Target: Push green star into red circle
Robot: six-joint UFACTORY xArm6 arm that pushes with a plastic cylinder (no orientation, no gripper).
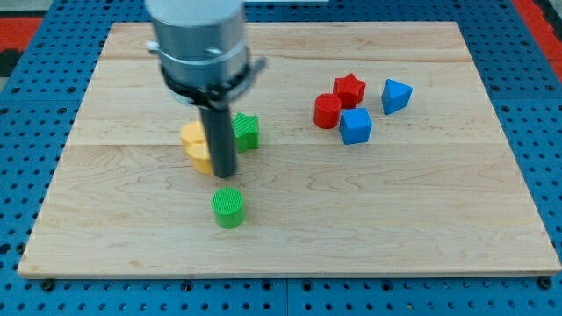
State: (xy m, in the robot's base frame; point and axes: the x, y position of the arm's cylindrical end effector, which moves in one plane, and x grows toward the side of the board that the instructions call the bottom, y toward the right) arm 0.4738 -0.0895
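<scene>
The green star (247, 131) lies left of the board's middle, partly hidden by my rod. The red circle (327, 111) stands to the view's right of it, well apart. My tip (226, 174) rests on the board just below and left of the green star, against the yellow blocks (196, 145). The rod hides part of the yellow blocks, so their shapes are unclear.
A green circle (229, 208) lies just below my tip. A red star (349, 89), a blue cube (356, 125) and another blue block (396, 96) crowd around the red circle. The wooden board (439, 211) lies on a blue pegboard.
</scene>
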